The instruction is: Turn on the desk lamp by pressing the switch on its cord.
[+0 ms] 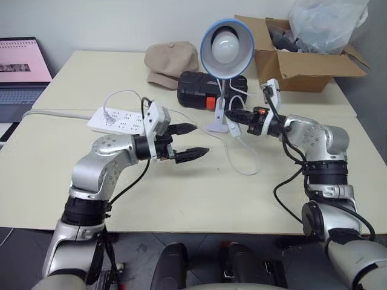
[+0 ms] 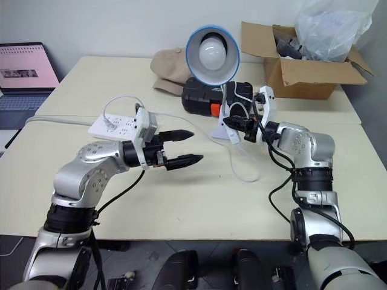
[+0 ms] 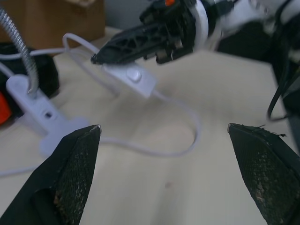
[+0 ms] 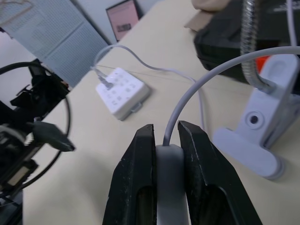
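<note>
Nearest the camera, the left gripper point(image 1: 192, 140) hovers above the table point(image 1: 193, 199) with its two black fingers spread wide and nothing between them, pointing across toward the lamp's clamp foot. Behind that arm, well to the left of the desk lamp point(image 1: 227, 41), a white power strip point(image 1: 118, 121) lies flat with a plug in it. A beige cap point(image 1: 171, 62) and a black case point(image 1: 202, 89) sit just behind and left of the lamp, whose blue shade faces the camera with its globe bulb unlit. Just right of the clamp foot, the right gripper point(image 4: 164, 136) is pinched tight on the switch point(image 3: 133, 77), held well above the table. From there the cord point(image 1: 242, 160) hangs down, loops on the tabletop, and runs back to the power strip. Farther right, behind the lamp, stands a cardboard box point(image 1: 302, 63).
</note>
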